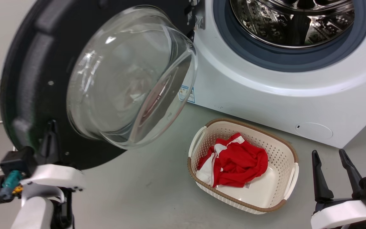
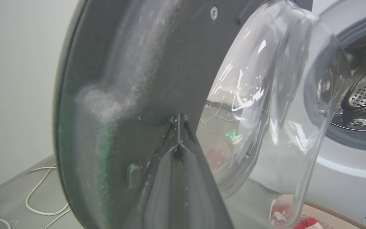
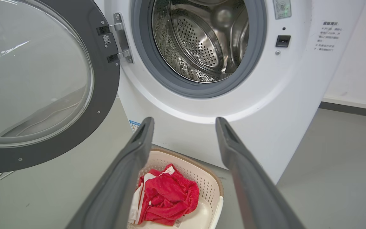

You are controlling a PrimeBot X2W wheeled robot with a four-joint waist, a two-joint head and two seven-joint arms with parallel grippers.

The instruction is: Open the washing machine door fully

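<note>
Door swung wide, left claw pushing on its inner face.
I'm seeing the washing machine door [image 1: 27, 79] hanging open at 9 o'clock of the washing machine [image 1: 265, 95] drum opening. My left claw [image 2: 178, 120] is clenched empty, tips touching the door's black inner face near its 7 o'clock edge. My right claw [image 1: 328, 153] is hovering released at 5 o'clock, near the basket [image 1: 292, 152] holding red cloth [image 1: 240, 159].

Bright even light w/ soft shadows; glare on washing machine door [image 1: 97, 82] glass, left wrist view blurry up close.
</note>
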